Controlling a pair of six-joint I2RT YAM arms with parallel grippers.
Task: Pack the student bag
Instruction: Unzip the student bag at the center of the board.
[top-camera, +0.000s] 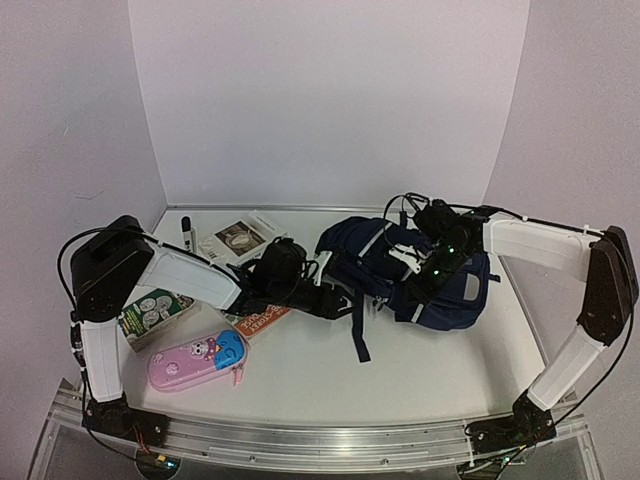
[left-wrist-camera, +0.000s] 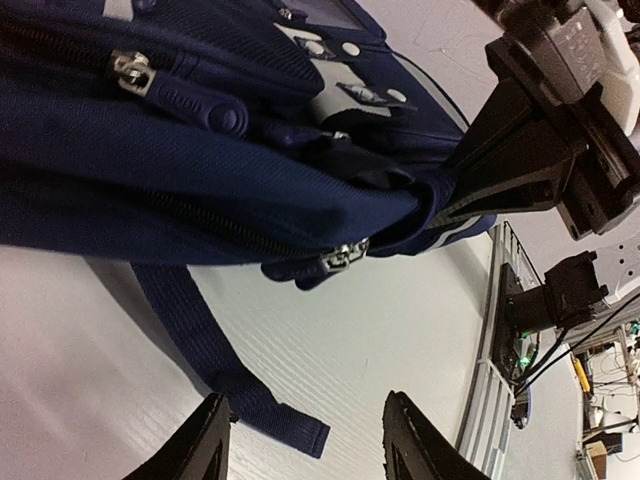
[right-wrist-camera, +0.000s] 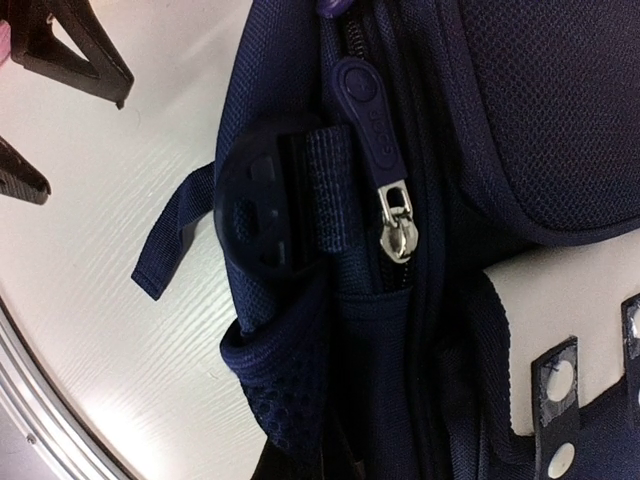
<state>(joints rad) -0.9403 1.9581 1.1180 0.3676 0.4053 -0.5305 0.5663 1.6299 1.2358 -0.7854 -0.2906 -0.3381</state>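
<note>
The navy student bag lies on its side at the back right of the table, with a loose strap trailing toward the front. My right gripper is shut on a fold of the bag's fabric at its front corner; the left wrist view shows this pinch. In the right wrist view bunched fabric hides the fingertips, below a silver zip pull and a black buckle. My left gripper stands open just left of the bag, low over the table. Nothing is between its fingers, and the strap end lies near one finger.
A pink-and-blue pencil case lies front left. A green booklet sits beside the left arm, and an orange item lies partly under the arm. A black marker and a white booklet lie at the back left.
</note>
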